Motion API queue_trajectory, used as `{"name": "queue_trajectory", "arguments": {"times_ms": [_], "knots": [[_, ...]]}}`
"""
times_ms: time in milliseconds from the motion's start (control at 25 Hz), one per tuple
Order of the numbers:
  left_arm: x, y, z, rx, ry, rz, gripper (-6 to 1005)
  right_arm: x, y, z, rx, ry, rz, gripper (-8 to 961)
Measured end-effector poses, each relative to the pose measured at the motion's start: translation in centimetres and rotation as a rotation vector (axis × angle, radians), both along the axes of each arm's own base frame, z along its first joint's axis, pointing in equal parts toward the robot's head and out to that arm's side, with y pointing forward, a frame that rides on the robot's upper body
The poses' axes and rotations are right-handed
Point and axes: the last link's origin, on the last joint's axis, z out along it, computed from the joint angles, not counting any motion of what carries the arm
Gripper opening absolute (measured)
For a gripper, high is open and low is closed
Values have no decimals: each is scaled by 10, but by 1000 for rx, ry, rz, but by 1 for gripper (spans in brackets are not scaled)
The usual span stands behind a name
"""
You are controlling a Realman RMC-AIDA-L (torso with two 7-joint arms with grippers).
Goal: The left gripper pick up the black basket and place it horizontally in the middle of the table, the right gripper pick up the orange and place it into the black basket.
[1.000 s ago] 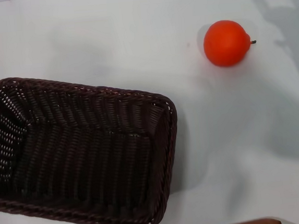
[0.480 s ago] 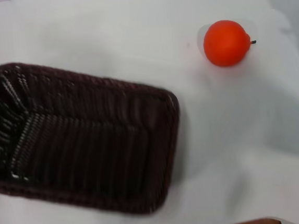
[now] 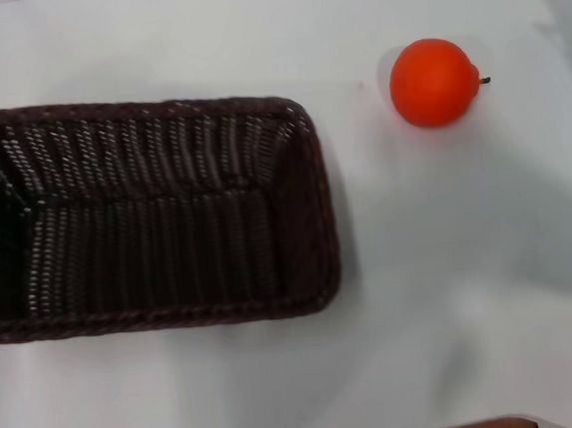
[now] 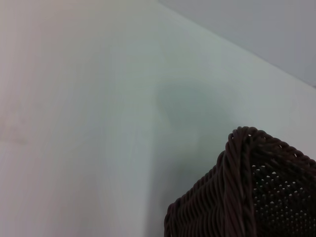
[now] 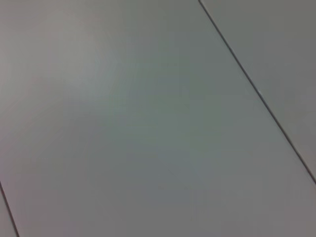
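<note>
Head view: the black basket (image 3: 146, 214) lies with its long axis across the white table (image 3: 453, 289), on the robot's left; the orange (image 3: 433, 82) sits well apart, off toward the right arm's side. Neither gripper shows.

Left wrist view: one basket corner (image 4: 247, 192) sits close; finger state cannot be told.

Right wrist view: only a bare surface shows; the right gripper is unseen.
</note>
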Motion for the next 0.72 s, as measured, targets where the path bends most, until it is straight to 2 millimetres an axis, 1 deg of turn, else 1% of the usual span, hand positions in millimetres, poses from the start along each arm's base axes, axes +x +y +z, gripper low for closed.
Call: {"name": "queue_trajectory", "arguments": {"times_ms": [280,400,600,720], "knots": [[9,2,-21,2,-22,24,218,-3,7,3,-6,-10,8,795],[10,3,-26,7,-25,18,234,-3,8,2,-11,-10,3,793],[13,4,-28,-17,-35,-11,260,-3,10,2,-15,-12,4,789],[11,3,-24,-5,-55,-2,276,-4,10,1,-17,-9,6,786]]}}
